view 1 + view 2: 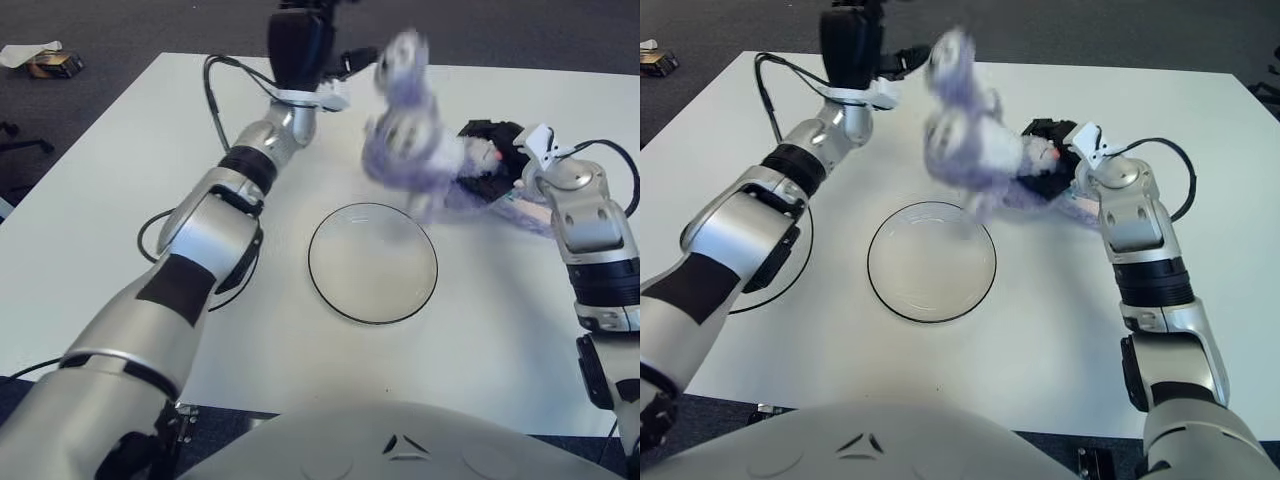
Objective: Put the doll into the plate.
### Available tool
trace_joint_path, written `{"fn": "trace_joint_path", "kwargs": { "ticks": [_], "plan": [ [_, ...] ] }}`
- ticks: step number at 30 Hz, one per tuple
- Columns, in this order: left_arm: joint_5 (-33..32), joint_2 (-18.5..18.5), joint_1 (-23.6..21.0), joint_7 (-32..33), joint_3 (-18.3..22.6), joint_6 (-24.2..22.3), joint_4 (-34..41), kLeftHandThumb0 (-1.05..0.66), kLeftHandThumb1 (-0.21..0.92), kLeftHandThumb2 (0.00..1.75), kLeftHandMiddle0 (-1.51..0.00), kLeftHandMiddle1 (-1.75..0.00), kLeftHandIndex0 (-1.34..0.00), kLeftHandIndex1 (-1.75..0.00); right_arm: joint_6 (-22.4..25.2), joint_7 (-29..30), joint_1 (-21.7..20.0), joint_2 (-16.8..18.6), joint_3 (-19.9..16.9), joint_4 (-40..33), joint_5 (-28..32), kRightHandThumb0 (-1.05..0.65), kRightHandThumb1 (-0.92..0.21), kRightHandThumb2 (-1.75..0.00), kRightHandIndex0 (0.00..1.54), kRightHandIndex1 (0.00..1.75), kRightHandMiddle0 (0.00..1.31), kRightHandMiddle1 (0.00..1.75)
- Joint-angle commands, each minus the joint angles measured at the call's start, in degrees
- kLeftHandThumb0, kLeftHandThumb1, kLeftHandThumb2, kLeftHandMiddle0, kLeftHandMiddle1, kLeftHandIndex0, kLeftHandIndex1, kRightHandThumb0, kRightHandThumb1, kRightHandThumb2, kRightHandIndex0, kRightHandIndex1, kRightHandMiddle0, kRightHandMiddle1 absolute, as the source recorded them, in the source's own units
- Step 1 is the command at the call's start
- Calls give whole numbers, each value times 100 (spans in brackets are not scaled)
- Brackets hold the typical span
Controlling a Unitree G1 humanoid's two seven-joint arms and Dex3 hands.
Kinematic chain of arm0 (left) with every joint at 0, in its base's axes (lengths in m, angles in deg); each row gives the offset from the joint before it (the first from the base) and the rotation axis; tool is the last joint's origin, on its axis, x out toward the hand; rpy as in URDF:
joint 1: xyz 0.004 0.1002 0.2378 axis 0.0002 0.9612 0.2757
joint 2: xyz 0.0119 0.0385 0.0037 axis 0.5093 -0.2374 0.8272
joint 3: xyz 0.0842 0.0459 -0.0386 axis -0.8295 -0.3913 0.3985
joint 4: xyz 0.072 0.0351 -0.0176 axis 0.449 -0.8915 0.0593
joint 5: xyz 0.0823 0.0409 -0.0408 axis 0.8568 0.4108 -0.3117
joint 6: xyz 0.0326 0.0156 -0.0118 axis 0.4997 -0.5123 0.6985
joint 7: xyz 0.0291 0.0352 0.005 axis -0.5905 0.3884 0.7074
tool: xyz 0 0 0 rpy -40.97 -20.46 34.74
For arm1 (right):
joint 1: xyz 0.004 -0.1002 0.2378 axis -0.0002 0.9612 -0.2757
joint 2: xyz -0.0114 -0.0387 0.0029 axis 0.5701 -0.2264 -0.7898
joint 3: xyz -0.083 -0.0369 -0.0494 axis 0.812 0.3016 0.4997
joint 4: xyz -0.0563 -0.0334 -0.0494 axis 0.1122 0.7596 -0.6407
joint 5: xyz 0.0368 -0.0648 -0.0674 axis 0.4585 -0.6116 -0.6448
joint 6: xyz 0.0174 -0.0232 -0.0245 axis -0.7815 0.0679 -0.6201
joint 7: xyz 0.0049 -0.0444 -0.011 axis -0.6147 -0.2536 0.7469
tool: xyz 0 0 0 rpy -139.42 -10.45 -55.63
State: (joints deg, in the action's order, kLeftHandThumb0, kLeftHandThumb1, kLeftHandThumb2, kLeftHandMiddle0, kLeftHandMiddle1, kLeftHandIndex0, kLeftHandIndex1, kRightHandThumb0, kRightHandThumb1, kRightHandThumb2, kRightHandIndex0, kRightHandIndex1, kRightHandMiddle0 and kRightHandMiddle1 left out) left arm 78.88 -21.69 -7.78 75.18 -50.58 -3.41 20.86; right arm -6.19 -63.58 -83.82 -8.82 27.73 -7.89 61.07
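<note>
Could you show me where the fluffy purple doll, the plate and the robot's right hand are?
doll (405,140): left eye view, on its blurred purple body.
plate (330,298): left eye view, on its dark rim at the lower left.
right hand (492,152): left eye view, on the black fingers at the doll.

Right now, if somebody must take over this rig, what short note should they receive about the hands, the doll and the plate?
Left hand: raised over the far part of the table, apart from the doll; its fingers are opening.
Right hand: closed on the doll's lower body at the right.
Doll: purple plush, in the air and blurred by motion, just beyond the plate's far rim.
Plate: white with dark rim, at table centre, nothing in it.
Done: doll lifted off the table.
Left: bring it over the plate, lower it and release.
</note>
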Motion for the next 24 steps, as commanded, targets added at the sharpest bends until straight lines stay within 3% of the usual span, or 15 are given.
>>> {"fn": "trace_joint_path", "kwargs": {
  "ticks": [1,13,18,24],
  "plan": [
    [-328,194,289,-398,283,246,284,-79,92,83,-5,-149,0,-146,-23,-19,-107,-6,-35,17,9,56,-11,-157,78,175,104,175],
    [-1596,441,1074,-1629,1372,615,1122,-78,92,90,-2,-124,0,-123,-141,-36,-224,-13,-26,107,-1,56,-10,-158,79,175,105,175],
    [-1843,424,1047,-1697,1748,436,1082,-72,92,92,-4,-111,0,-109,-285,-99,-355,-129,136,283,-183,56,-10,-158,79,175,105,175],
    [-1784,304,1056,-1423,1902,687,1083,-69,92,94,-4,-104,0,-108,-185,-122,-390,-43,21,274,-50,56,-10,-158,79,175,105,175]
  ]
}}
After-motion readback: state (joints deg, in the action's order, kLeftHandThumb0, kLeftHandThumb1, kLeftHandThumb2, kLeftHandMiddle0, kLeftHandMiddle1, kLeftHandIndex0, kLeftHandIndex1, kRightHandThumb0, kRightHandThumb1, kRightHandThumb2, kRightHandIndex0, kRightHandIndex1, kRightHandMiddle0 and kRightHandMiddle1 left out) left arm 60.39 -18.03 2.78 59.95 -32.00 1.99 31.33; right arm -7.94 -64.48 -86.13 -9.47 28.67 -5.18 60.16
